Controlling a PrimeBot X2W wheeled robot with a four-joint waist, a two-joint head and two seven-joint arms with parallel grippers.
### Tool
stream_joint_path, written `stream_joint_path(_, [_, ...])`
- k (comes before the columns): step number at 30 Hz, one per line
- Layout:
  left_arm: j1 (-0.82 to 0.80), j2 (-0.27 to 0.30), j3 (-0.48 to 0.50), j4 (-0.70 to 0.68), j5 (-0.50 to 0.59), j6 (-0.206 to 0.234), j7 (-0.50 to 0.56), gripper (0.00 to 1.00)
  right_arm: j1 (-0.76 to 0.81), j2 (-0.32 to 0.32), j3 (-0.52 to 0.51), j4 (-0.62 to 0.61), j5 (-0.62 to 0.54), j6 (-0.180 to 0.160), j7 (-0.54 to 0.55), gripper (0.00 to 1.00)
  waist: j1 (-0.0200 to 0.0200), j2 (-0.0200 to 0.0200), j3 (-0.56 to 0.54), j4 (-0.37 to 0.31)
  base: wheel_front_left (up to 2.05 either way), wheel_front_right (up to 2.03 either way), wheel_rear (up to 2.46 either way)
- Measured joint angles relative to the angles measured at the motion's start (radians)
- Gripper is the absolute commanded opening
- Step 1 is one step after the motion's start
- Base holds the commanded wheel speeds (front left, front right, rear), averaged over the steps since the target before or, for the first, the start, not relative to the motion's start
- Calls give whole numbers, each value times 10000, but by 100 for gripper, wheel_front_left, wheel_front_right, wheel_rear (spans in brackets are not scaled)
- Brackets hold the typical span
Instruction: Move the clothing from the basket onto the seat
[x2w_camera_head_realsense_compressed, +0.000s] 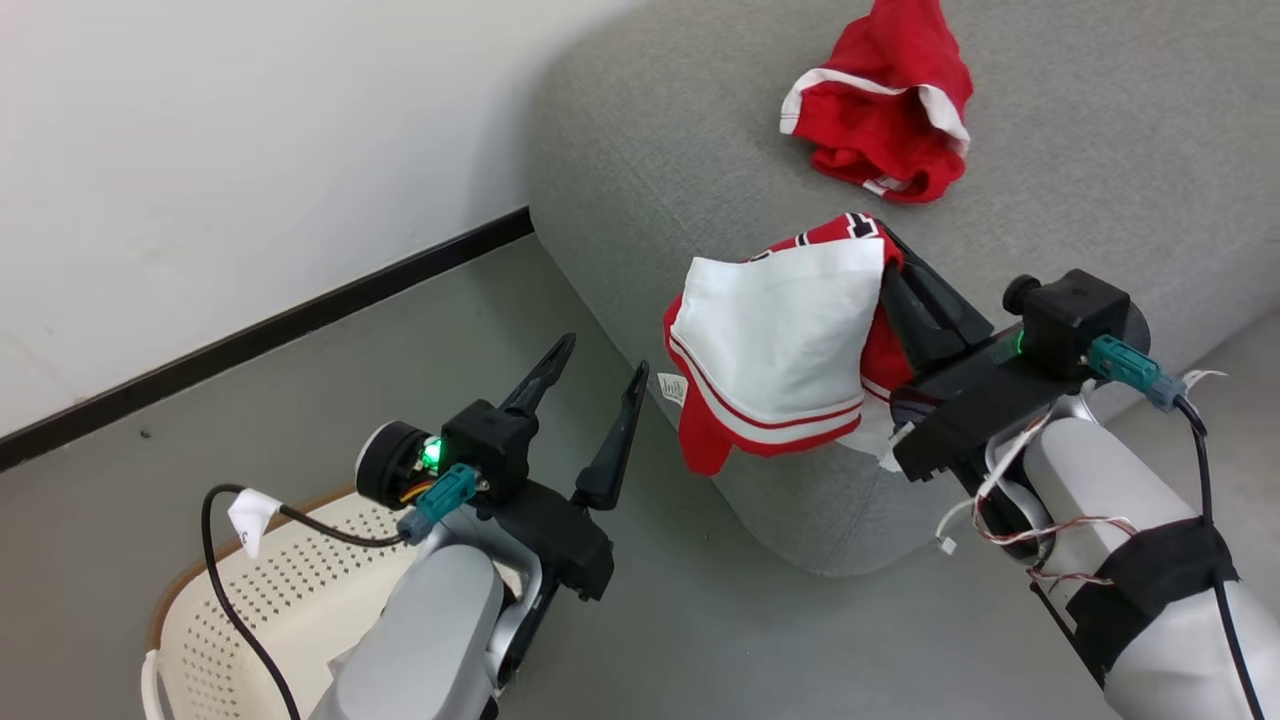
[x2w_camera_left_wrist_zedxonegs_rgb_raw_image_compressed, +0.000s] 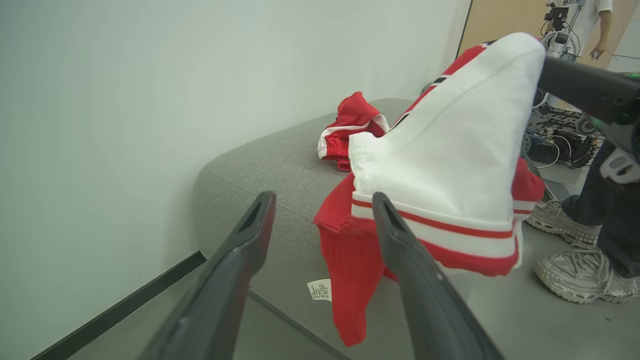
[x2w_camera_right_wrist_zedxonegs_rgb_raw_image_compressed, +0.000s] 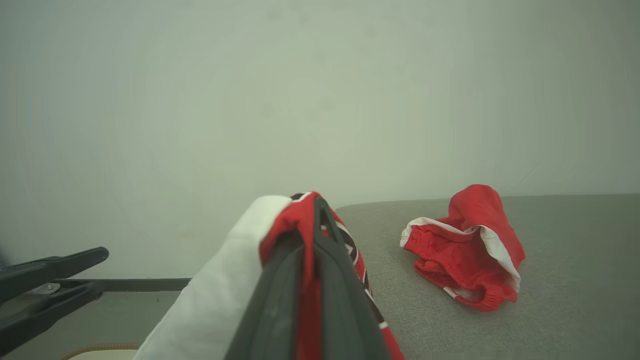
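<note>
Firmly clamped, the right gripper (x2w_camera_head_realsense_compressed: 892, 258) holds a red-and-white garment (x2w_camera_head_realsense_compressed: 770, 340) over the seat (x2w_camera_head_realsense_compressed: 640, 150); the left gripper (x2w_camera_head_realsense_compressed: 604, 358) gapes empty

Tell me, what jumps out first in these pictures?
A red-and-white garment dangles from the shut right gripper at the grey seat's near edge. A second red garment lies crumpled farther back on that seat. The left gripper stands open and empty near the cream basket at the lower left.
</note>
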Motion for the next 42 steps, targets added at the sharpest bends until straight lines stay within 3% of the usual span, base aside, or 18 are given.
stream_joint_path(7, [-6, -15, -598, -52, -180, -4, 0, 100, 753, -449, -474, -669, -4, -17, 0, 0, -1, -1, -113, -483, 0, 0, 0])
stream_joint_path(19, [-222, 8, -1143, 4, -566, -4, 0, 100, 827, -686, -1101, -1601, -253, -105, 0, 0, 0, 0, 234, -658, 0, 0, 0])
stream_joint_path(29, [-210, 21, -1145, 159, -612, 25, 0, 100, -850, -1210, -1622, -1074, -483, -100, -2, 0, 0, 0, 593, -564, 0, 0, 0])
stream_joint_path(36, [-209, 21, -1398, 132, -608, 109, 0, 100, -1817, -2341, -2497, -617, -508, -90, -2, 0, 0, 0, 986, -208, 0, 0, 0])
stream_joint_path(42, [-324, 50, -1427, 173, -510, 109, 0, 100, -2996, -2761, -2842, -527, -545, -86, -2, 0, 0, 0, 1523, 152, 0, 0, 0])
